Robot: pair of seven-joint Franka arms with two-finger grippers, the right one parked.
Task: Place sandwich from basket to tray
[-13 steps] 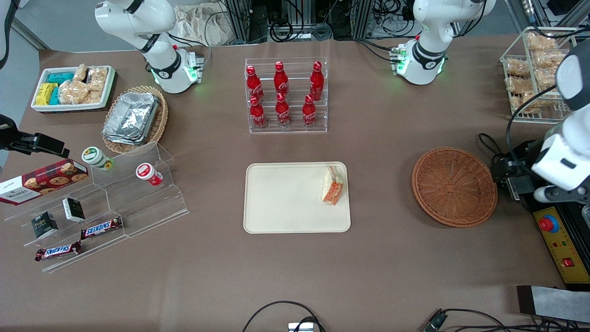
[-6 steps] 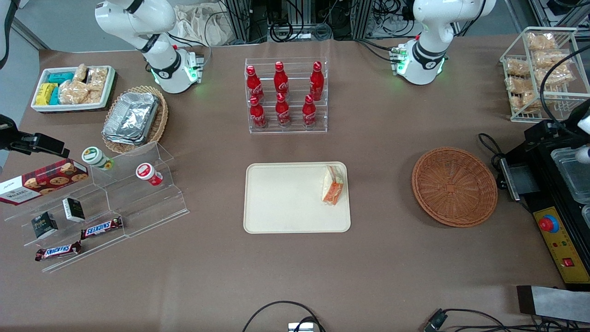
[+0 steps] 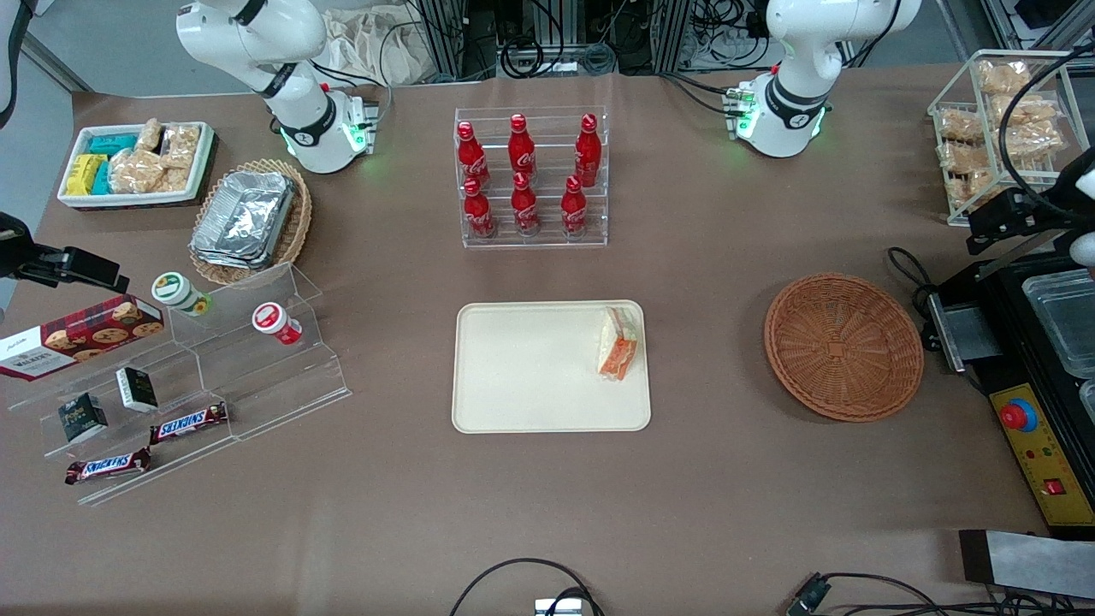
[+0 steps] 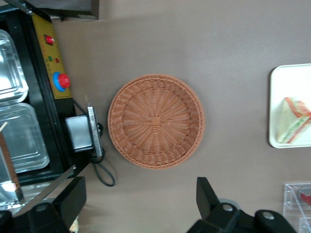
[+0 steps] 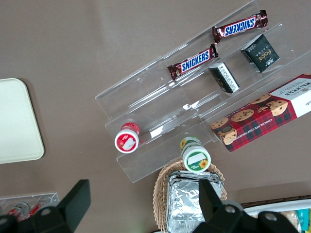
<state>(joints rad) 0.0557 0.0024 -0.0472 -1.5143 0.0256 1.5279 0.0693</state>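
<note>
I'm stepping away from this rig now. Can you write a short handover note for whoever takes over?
Gripper: open, holding nothing, raised above the table near the basket, at the working arm's end.
Sandwich: lying on the tray, near the tray edge closest to the basket.
Basket: holds nothing.
Done: the sandwich is out of the basket and on the tray.
Left: nothing apparent for this task.

"SNICKERS" on chocolate bars [image 5: 193,61]

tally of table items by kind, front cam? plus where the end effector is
Sandwich on tray: 1
Basket, nothing in it: 1
Cola bottles: 6
Snickers bars: 2
Lidded cups: 2
Total: 12
End effector: open, above the table beside the basket.
</note>
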